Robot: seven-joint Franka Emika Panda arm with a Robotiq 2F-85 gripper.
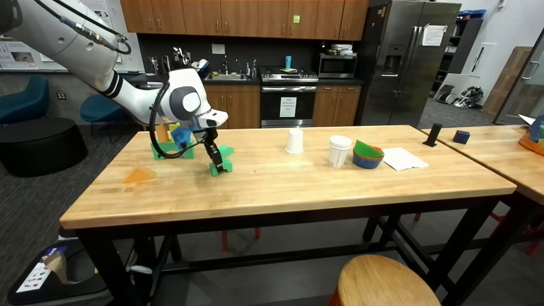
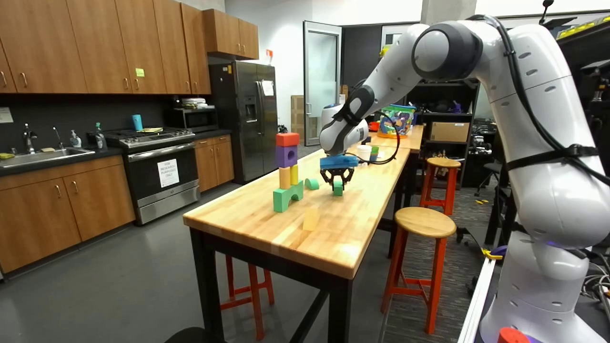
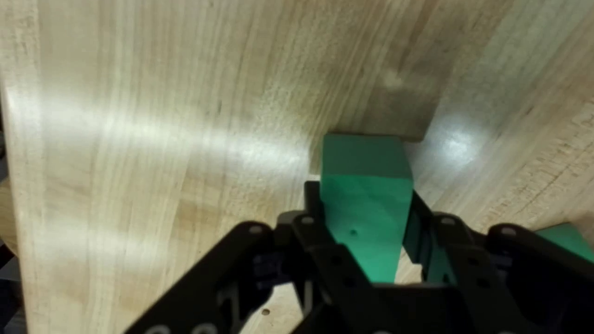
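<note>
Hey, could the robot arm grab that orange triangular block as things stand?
Probably not yet: the gripper is closed on a green block, though the orange triangular block itself looks uncovered.

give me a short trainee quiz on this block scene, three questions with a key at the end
1. What do the black fingers hold?
2. True or false: a purple block with a round hole tops the tower of coloured blocks.
3. Fill in: the tower's bottom block is a green ____.

Key:
1. A green straight-edged block.
2. False; a red rectangular block does.
3. Arch.
</note>
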